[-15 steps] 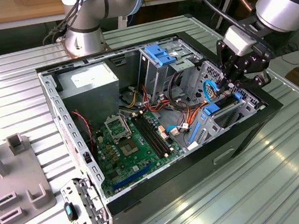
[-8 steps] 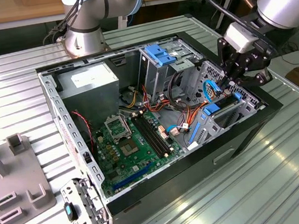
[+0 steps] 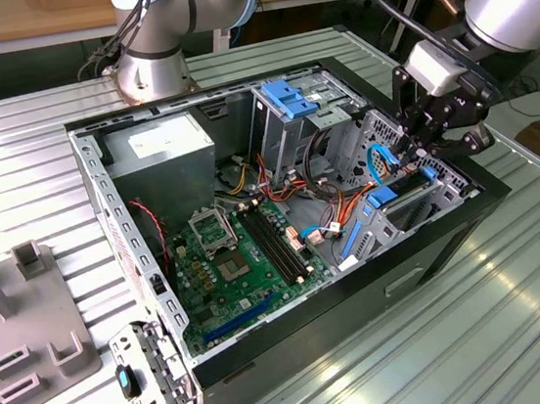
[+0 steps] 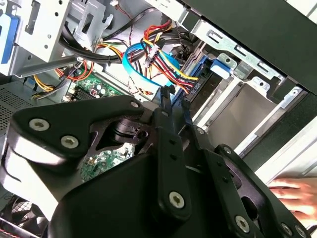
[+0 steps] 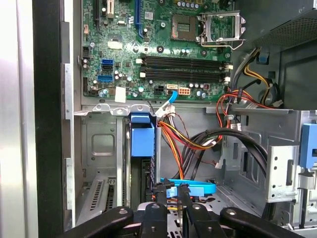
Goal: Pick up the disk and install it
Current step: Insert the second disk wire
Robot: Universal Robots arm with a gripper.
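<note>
The disk (image 3: pixel 385 198) stands on edge in a slot of the drive cage (image 3: pixel 445 185) at one corner of the case (image 3: pixel 360 294), the corner farthest from the power supply (image 3: pixel 159 142). In the first wrist view its blue carrier end (image 5: pixel 142 139) faces the camera, set between the cage's metal walls just inside the case's side panel. In the second wrist view the blue tab (image 4: pixel 218 67) sits at the mouth of the cage, under the case's black rim.

The gripper (image 3: pixel 407 151) hangs over that same corner of the case, just above the cage and clear of the disk. In both wrist views its jaws stand a narrow gap apart with nothing clamped between them (image 5: pixel 172 187) (image 4: pixel 174 101). A thin blue cable (image 5: pixel 198 187) loops across right at the tips; whether it touches them is unclear.

Deeper in the case, bundles of red, yellow and black wires (image 5: pixel 237 99) run from the cage toward the motherboard (image 3: pixel 232 256), which lies flat on the case's floor. The case rests on a ribbed metal table (image 3: pixel 483 333). A hand (image 4: pixel 292 193) rests outside the case, beside its wall.
</note>
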